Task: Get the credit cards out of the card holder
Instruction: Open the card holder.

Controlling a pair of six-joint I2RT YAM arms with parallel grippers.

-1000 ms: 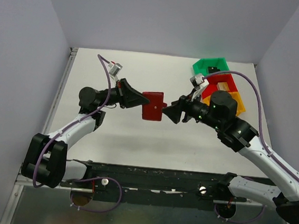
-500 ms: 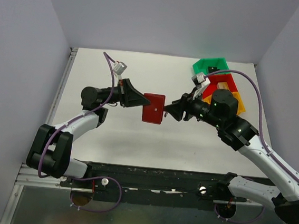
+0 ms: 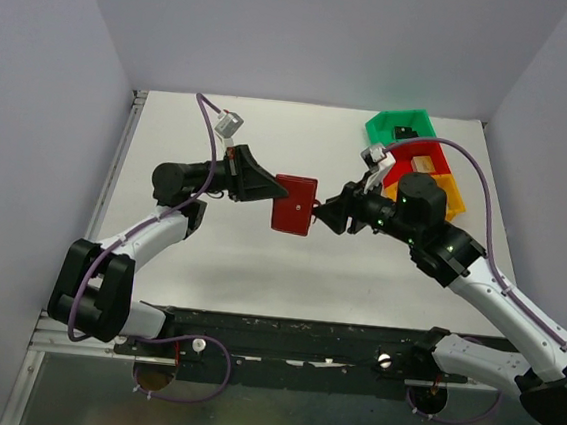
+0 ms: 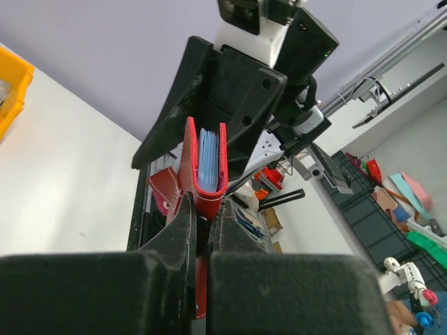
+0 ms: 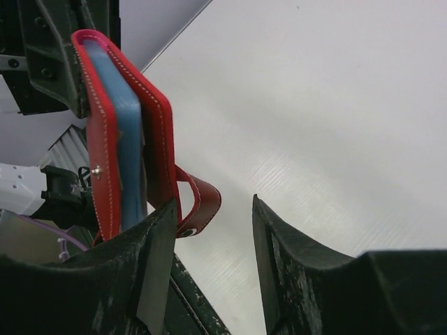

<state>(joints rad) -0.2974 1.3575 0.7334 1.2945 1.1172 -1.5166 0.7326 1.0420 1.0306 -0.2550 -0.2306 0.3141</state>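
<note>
Dark red card holder [image 3: 294,205] held above mid worktop [image 3: 259,260], left gripper [image 3: 274,189] clamped on its left edge, right gripper [image 3: 320,214] blocking its right with jaws apart, bare worktop nearer and beyond it, green bin [image 3: 380,129], red bin [image 3: 417,148] and orange bin [image 3: 453,194] crowding the far right corner.

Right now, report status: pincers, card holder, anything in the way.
Left pincer shut on card holder. Right pincer open beside it. Snap tab undone; no cards out.

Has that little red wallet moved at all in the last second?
Yes, slightly: the card holder has drifted right, toward the coloured bins.
</note>
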